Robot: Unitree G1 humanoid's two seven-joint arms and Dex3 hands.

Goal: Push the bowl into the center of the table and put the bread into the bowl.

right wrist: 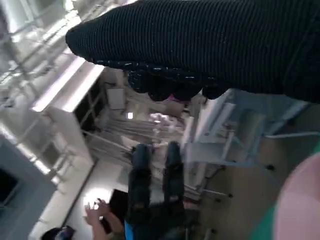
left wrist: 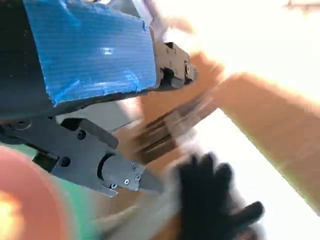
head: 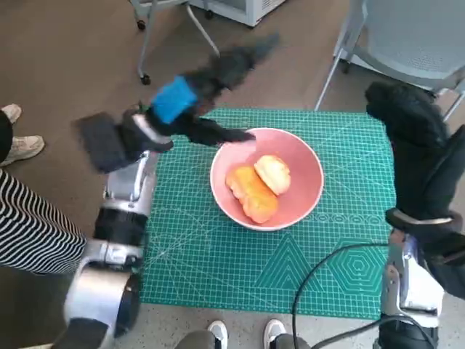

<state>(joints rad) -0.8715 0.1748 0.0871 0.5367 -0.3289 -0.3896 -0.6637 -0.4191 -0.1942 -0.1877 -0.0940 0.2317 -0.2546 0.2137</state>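
The pink bowl (head: 267,178) sits near the middle of the green mat (head: 218,254) on the bench, with two pieces of bread (head: 252,193) inside it. The left hand (head: 190,102) hovers blurred above the bowl's far-left rim, fingers (head: 243,57) spread and holding nothing. The right hand (head: 405,120) hangs over the mat's right edge, empty, though how far its fingers are curled I cannot tell

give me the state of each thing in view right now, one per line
pink bowl: upright near the middle of the green mat, holding the bread
bread: two pieces inside the bowl, side by side
left hand: raised by the bowl's far left rim, blurred, nothing seen in its fingers
right hand: raised over the mat's right edge, holding nothing visible
green cutting mat: lying flat under the bowl
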